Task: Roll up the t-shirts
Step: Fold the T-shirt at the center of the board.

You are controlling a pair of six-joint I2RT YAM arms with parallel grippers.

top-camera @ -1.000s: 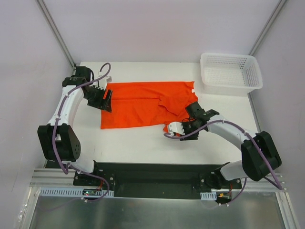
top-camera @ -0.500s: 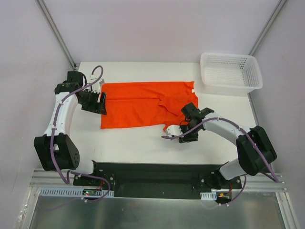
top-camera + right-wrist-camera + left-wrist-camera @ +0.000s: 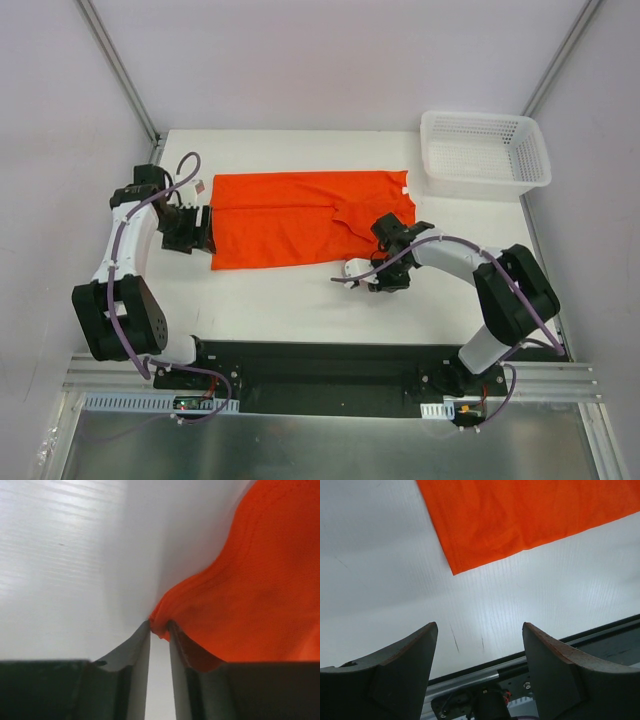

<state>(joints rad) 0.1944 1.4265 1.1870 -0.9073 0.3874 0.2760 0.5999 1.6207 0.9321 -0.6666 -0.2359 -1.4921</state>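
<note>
White surface [image 3: 300, 300] carries your orange t-shirt [image 3: 290, 215], spread flat at its centre. Your left end effector [image 3: 479, 625] hangs wide open and empty at the cloth's 9 o'clock. Your right end effector [image 3: 159, 622] pinches the hem at 5 o'clock.

t-shirt [image 3: 520, 515] cropped top, left tool [image 3: 479, 626] cropped bottom

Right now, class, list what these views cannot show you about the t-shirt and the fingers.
- Top view: the right arm covers the near right corner of the t-shirt.
- Left wrist view: the top edge cuts off all but one corner.
- Right wrist view: cloth sits at the right fingers' tips; whether they clamp it is unclear.
</note>
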